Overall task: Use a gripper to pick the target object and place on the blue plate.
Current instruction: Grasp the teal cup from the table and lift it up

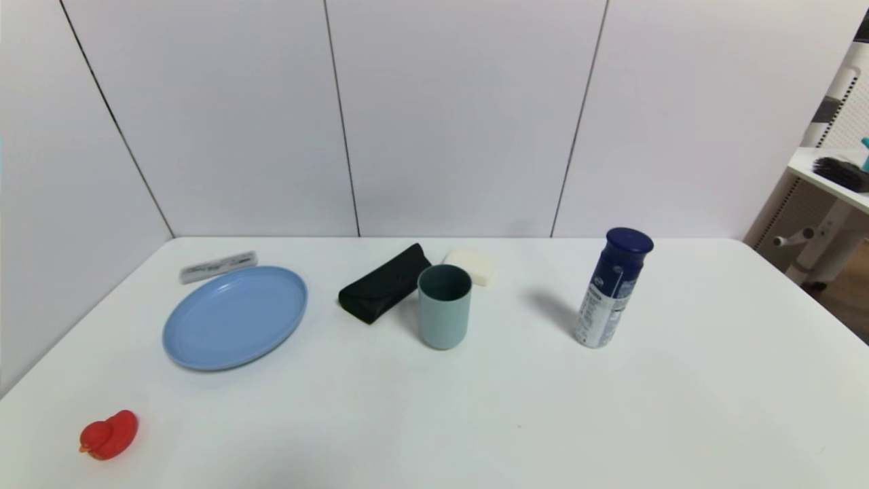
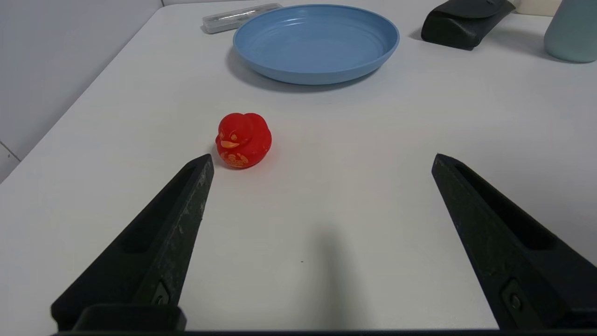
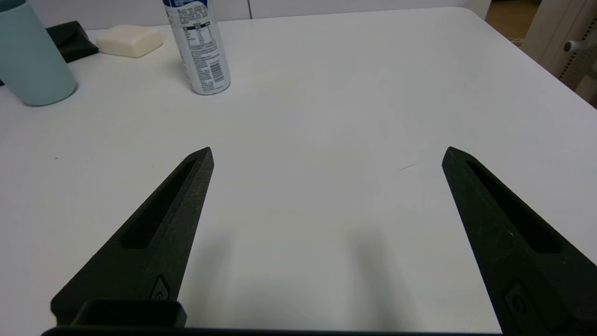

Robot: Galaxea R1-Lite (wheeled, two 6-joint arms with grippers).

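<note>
The target object, a pale grey-green cup (image 1: pixel 445 307) with a darker teal inside, stands upright mid-table; it also shows as the cup (image 2: pixel 571 30) and the cup (image 3: pixel 31 60) in the wrist views. The blue plate (image 1: pixel 234 317) lies to its left, also seen as the plate (image 2: pixel 317 42). My left gripper (image 2: pixel 322 158) is open over the near left of the table, nothing between its fingers. My right gripper (image 3: pixel 328 151) is open over the near right of the table, also empty. Neither arm shows in the head view.
A red toy duck (image 1: pixel 108 435) sits near the front left, close to the left gripper's fingertip (image 2: pixel 203 163). A black case (image 1: pixel 383 283) and a white soap bar (image 1: pixel 472 265) lie behind the cup. A blue-capped spray can (image 1: pixel 611 288) stands to the right. A grey bar (image 1: pixel 217 266) lies behind the plate.
</note>
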